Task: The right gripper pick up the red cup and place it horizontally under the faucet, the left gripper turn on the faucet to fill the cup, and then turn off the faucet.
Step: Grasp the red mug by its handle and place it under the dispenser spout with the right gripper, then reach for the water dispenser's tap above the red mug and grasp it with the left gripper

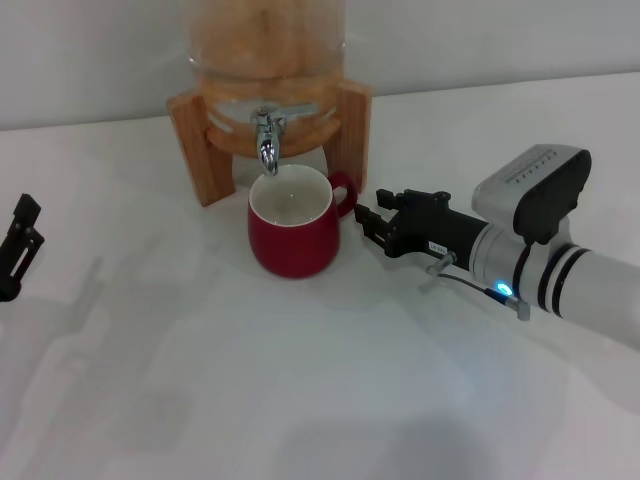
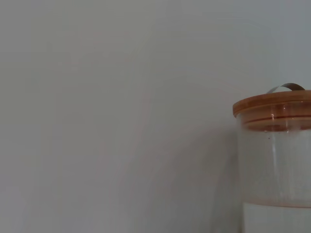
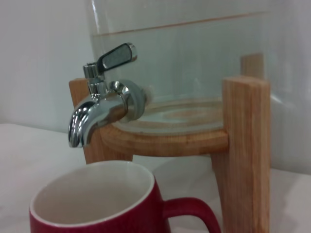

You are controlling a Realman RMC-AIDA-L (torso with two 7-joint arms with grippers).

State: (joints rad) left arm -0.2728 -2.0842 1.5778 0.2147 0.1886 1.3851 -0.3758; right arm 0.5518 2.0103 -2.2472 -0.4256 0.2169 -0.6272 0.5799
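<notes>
The red cup (image 1: 292,232) stands upright on the white table, its mouth directly below the chrome faucet (image 1: 268,135). Its loop handle points right and back. No water runs from the spout. My right gripper (image 1: 367,227) hovers just right of the cup's handle, open, with nothing between its fingers and not touching the cup. The right wrist view looks past the red cup (image 3: 97,213) up at the faucet (image 3: 99,109) and its lever (image 3: 116,56). My left gripper (image 1: 20,245) sits at the table's far left edge, well away from the faucet.
The faucet is set in a glass drink dispenser on a wooden stand (image 1: 195,140) at the back of the table. The left wrist view shows only a plain wall and the dispenser's wooden lid (image 2: 274,109) and upper glass body.
</notes>
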